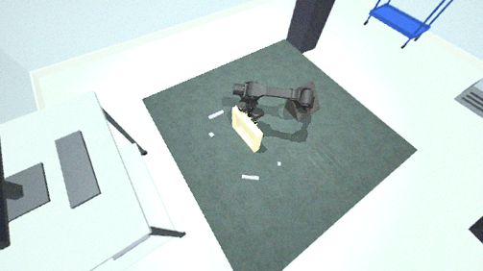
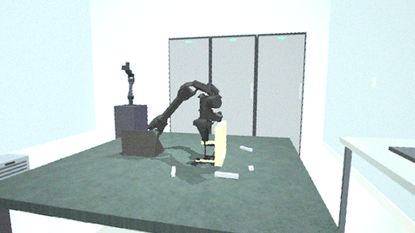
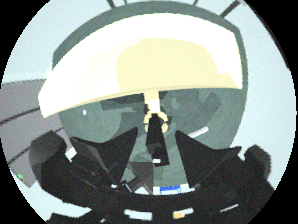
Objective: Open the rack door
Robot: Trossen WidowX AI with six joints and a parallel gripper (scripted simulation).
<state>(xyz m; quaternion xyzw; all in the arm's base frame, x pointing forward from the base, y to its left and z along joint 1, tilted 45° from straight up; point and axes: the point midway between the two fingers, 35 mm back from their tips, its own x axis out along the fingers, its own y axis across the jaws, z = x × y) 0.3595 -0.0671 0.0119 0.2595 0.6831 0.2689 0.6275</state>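
Observation:
A cream rack panel stands upright on the dark green table. I cannot tell door from frame or how far the door is open. Two short cream arms reach from the panel toward the robot's base, with a dark upright handle at their ends. My gripper points down over the handle. In the wrist view its fingers stand apart, one on each side of the handle, with gaps visible. Contact and the handle's turn cannot be told. In the top view the arm hides the fingertips.
A long white bar and a small white block lie beyond the panel. Another white bar and block lie elsewhere on the table. The arm's brown base stands on the robot's side.

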